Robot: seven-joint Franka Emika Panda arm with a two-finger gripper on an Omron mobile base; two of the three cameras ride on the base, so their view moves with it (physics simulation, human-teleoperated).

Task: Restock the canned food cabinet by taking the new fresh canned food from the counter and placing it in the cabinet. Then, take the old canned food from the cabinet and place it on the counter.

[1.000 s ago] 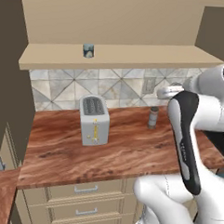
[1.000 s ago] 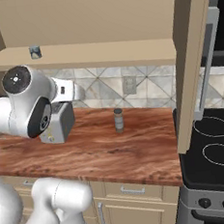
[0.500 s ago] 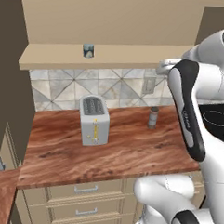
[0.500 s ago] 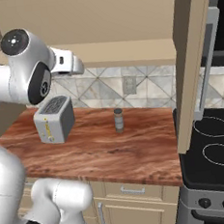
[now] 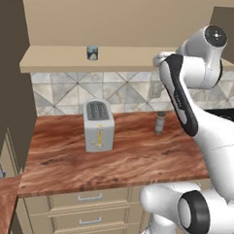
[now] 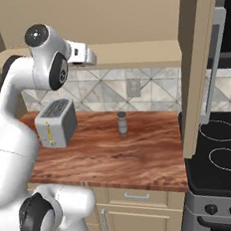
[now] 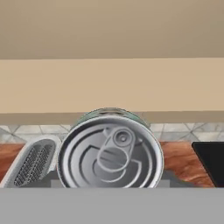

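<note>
Tin clamped in the gripper at shelf height, old can upright on the shelf, toaster and shaker on counter

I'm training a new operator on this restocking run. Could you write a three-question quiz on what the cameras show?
1. True or false: the old can stands on the cabinet shelf.
2. What does the gripper hold? A) shaker B) flat tin C) toaster
3. Name the appliance left of the shaker on the counter.

Key: 1 true. 2 B, the flat tin. 3 the toaster.
</note>
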